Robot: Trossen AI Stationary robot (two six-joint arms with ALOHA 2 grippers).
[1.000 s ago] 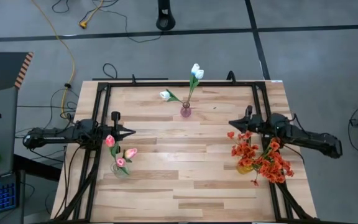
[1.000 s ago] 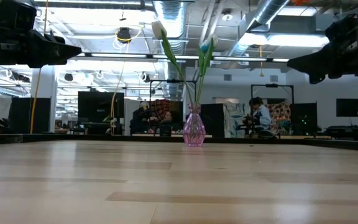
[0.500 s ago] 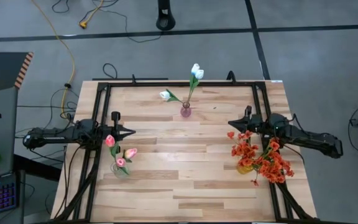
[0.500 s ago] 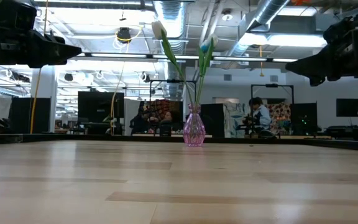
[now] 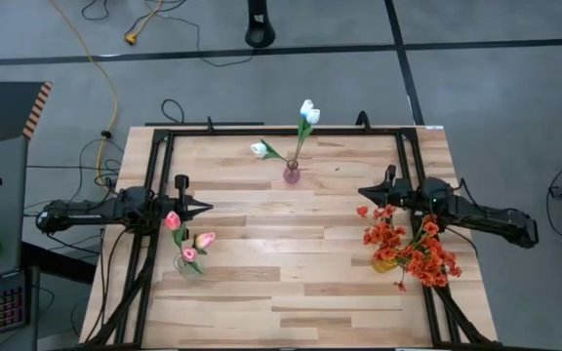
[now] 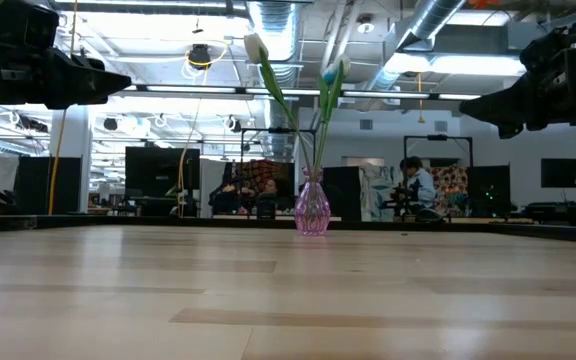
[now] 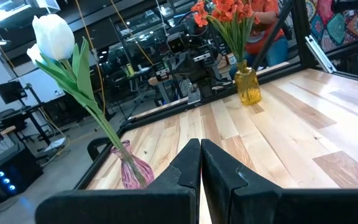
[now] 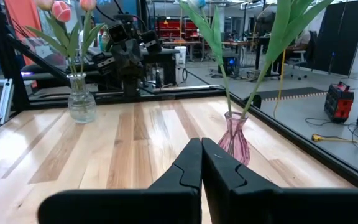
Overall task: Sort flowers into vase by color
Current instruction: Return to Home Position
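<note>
White tulips (image 5: 306,113) stand with their stems in a pink vase (image 5: 291,175) near the table's far edge; the vase also shows in the low view (image 6: 311,205). Pink tulips (image 5: 187,237) stand in a clear vase (image 5: 188,264) at the left, red-orange blooms (image 5: 408,248) in an amber vase (image 5: 386,259) at the right. My left gripper (image 5: 208,206) hovers shut just beyond the pink tulips, and its shut fingers (image 7: 201,163) show in the left wrist view. My right gripper (image 5: 361,192) hovers shut beyond the red-orange bunch, and its wrist view (image 8: 201,160) shows the shut fingers.
A black metal frame (image 5: 281,131) runs along the table's far, left and right sides. Bare wood lies in the table's middle and along the near edge (image 5: 281,302). People sit at desks in the room behind (image 6: 418,185).
</note>
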